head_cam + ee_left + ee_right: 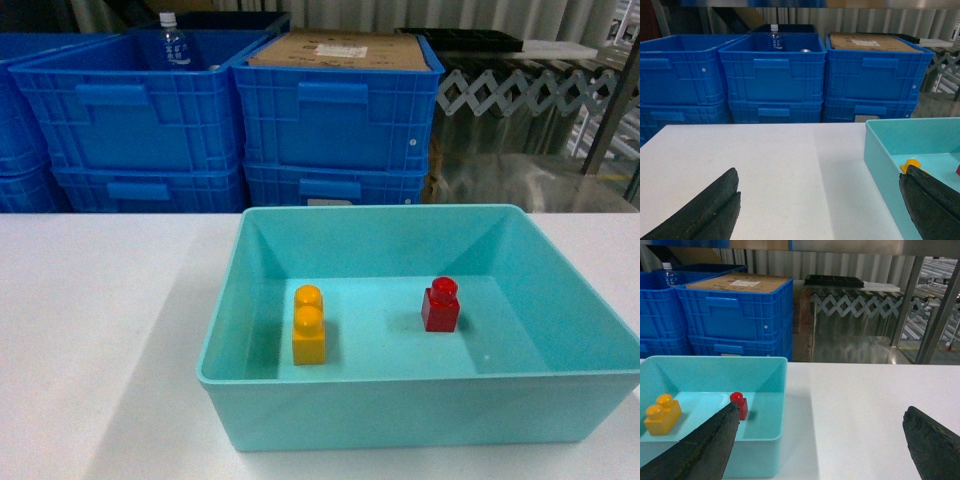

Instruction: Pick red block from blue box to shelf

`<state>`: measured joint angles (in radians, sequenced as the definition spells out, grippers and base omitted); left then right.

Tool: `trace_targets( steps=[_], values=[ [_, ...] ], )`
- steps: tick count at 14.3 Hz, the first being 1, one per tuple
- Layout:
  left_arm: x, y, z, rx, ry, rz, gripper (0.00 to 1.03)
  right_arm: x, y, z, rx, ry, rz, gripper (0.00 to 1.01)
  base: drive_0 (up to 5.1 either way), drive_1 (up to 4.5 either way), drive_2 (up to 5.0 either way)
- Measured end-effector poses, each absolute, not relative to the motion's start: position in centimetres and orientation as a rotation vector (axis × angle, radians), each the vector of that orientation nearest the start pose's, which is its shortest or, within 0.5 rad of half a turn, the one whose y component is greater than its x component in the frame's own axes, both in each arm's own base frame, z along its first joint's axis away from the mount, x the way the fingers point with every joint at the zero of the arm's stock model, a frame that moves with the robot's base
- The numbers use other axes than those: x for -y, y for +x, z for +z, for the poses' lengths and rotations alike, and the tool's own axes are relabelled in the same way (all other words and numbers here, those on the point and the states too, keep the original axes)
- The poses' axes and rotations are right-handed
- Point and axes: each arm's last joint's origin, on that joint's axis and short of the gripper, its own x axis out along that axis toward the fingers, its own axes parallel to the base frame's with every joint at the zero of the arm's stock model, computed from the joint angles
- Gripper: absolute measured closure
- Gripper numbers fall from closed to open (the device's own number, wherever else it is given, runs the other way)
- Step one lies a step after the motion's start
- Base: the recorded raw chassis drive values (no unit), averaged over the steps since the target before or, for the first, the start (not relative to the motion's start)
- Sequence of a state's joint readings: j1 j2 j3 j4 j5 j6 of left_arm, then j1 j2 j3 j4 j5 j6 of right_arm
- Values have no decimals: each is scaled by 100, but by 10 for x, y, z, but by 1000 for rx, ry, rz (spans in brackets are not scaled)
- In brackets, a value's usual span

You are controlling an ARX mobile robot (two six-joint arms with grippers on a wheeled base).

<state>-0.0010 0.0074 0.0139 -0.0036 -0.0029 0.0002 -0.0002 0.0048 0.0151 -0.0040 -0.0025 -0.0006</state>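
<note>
White table (90, 330) w/ stacked dark-blue ribbed crates (335, 110) behind its far edge; one holds a water bottle (173, 40), another a cardboard sheet (340, 50). Blue box (420, 400) sits on table toward near edge, right of centre. Inside, on the floor: red block (440, 305), upright, stud up, right of middle; yellow two-stud brick (309, 325) to its left, well apart. Left tool (820, 210) open, over bare table beside box's left wall. Right tool (820, 440) open, held level well above table; holds nothing.
</note>
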Motion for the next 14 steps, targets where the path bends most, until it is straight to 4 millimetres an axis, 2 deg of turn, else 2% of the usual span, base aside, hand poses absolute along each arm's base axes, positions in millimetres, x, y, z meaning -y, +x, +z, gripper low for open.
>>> trace_targets(
  steps=[2,5,6,7,10,11,12,14],
  values=[
    [0,97,167,3,0,2,5,0,97,168,6,-1,2,3,0,0,0],
    [0,97,167,3,0,2,5,0,97,168,7,0,2,35,0,0,0],
    [0,97,167,3,0,2,5,0,97,168,7,-1,3,49,0,0,0],
    [0,97,167,3,0,2,5,0,97,168,7,-1,2,44,0,0,0],
    [0,97,167,3,0,2,5,0,97,168,6,-1,2,9,0,0,0],
    [0,97,167,3,0,2,5,0,97,168,7,0,2,1,0,0,0],
    [0,97,167,3,0,2,5,0,97,168,7,-1,2,4,0,0,0],
    [0,97,167,3,0,2,5,0,98,168,8,0,0,3,0,0,0]
  ],
)
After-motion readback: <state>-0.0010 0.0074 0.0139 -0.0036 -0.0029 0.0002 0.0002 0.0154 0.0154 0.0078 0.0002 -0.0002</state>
